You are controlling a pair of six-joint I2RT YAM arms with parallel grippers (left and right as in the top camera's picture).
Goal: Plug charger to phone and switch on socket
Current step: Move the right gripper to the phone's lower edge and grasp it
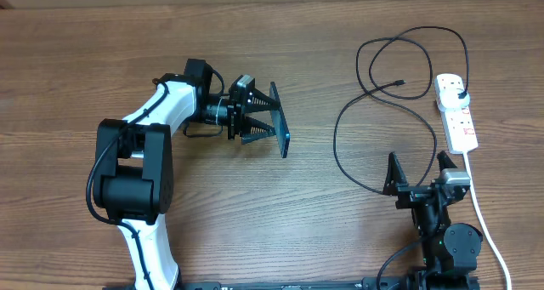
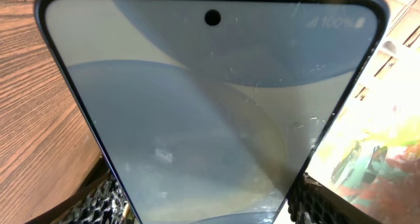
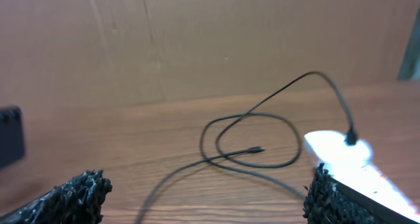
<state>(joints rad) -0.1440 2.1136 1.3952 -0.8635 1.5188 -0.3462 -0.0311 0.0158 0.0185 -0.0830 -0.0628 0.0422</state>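
Wooden table. Left side: white-and-black left arm reaches toward centre. Left gripper is clamped across the phone, which reads from overhead as a thin dark slab turned edge-on. Left wrist view: the phone's screen fills the frame, blue-grey wallpaper, punch-hole camera near the far end, a textured finger at each long edge. The phone is held clear of the table. Right of centre: charger, a thin black cable, lies in loose overlapping loops on the wood, well apart from the phone. Its connector tip lies free among the loops. Far right: socket, a white strip with red markings, the charger's white plug seated in its far outlet. A thick white cord trails from its near end toward the front edge. Just in front of the socket: right gripper, jaws spread wide, nothing between them. The cable's near bend runs just beside one finger.
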